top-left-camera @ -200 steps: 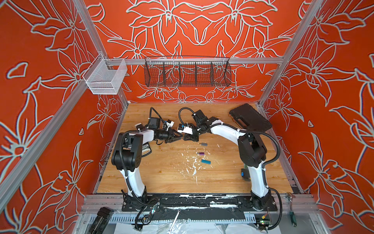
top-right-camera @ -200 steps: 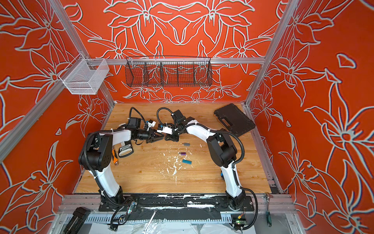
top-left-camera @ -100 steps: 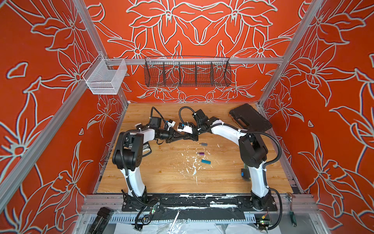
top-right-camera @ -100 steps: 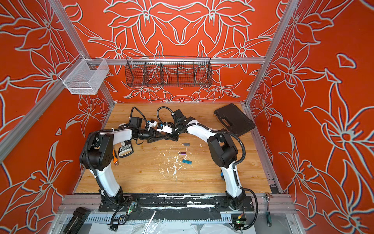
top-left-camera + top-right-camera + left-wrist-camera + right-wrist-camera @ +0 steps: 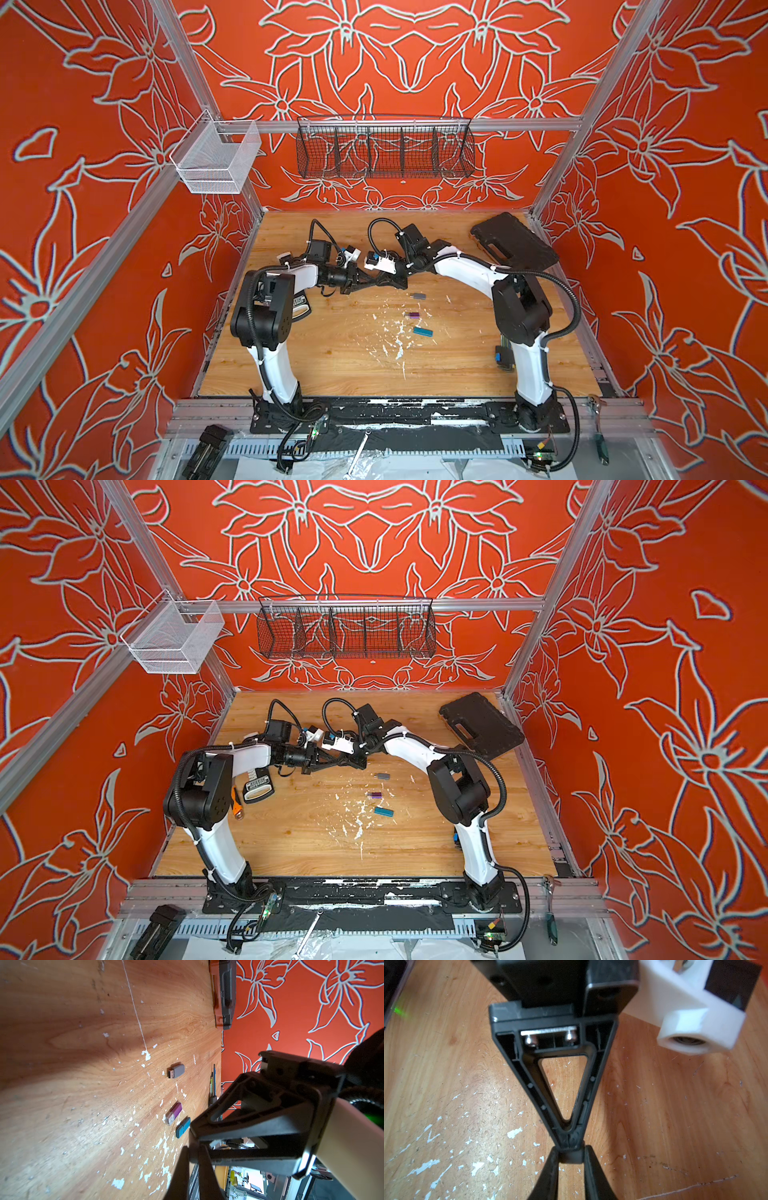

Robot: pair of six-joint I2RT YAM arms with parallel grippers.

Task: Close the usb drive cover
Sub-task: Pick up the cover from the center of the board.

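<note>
Both top views: finds the left pincer [image 5: 372, 286] and the right pincer [image 5: 384, 284] meeting tip to tip just above the wooden surface [image 5: 332, 365], toward its far side. Hides whatever sits between the tips at this range. Leaves three loose drives lying apart on the surface nearer the camera, a grey drive [image 5: 417, 296], a purple drive [image 5: 412, 315] and a teal drive [image 5: 422, 331], with a black case [image 5: 513, 245] at the far right corner.

Left wrist view: looks along the left pincer's own fingers [image 5: 207, 1176], drawn together at the tips, straight at the right pincer [image 5: 194, 1142]. Picks out the bare metal plug on the grey drive [image 5: 176, 1070] and the clear cap on the purple drive [image 5: 174, 1113]; puts the teal drive [image 5: 182, 1128] partly behind the right pincer.

Right wrist view: catches the right pincer [image 5: 570, 1152] with the left pincer's tip between its fingertips, above the surface. Shows the left pincer [image 5: 569, 1138] pressed together, tips butting against the right pincer's fingertips.
</note>
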